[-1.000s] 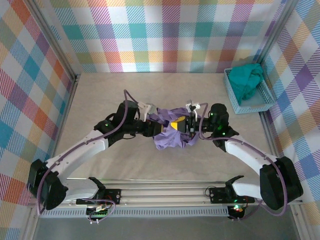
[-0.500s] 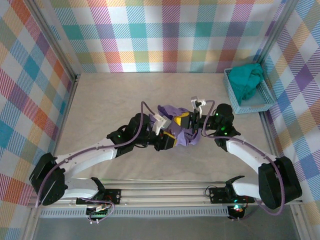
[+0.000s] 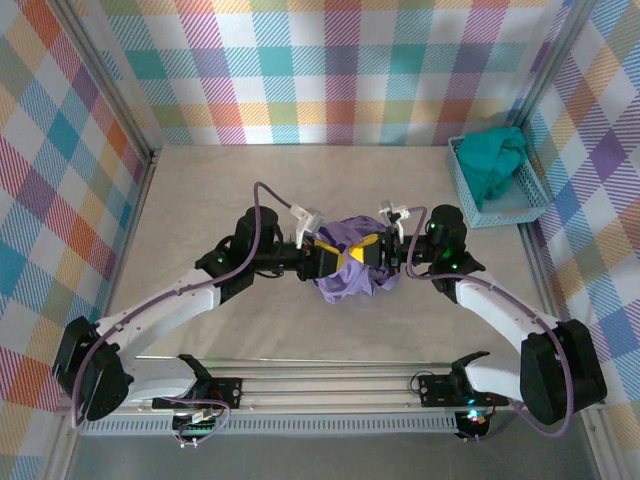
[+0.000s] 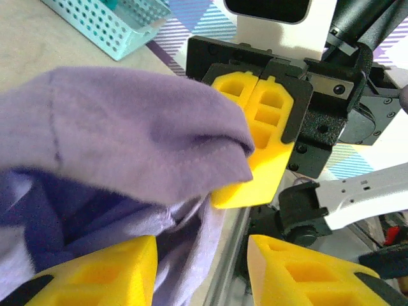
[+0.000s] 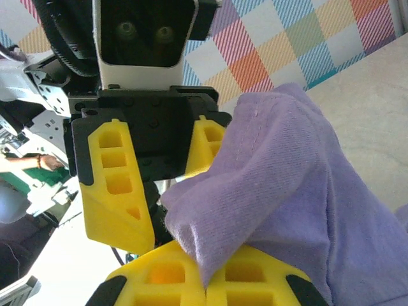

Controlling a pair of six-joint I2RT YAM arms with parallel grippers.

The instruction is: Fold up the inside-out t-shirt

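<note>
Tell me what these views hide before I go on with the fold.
- Top view: sleeves, label and layout of the t-shirt, bunched between the left gripper and right gripper.
- Left wrist view: whether the shut right gripper pinches cloth; a fold drapes over its fingertips.
- Right wrist view: one finger of the left gripper, half behind cloth.

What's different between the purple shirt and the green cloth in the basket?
The purple t-shirt is bunched in the middle, pinched in the right gripper; the teal garment lies untouched in the blue basket at the far right. The t-shirt is lavender, the garment teal-green. Both are crumpled.
</note>
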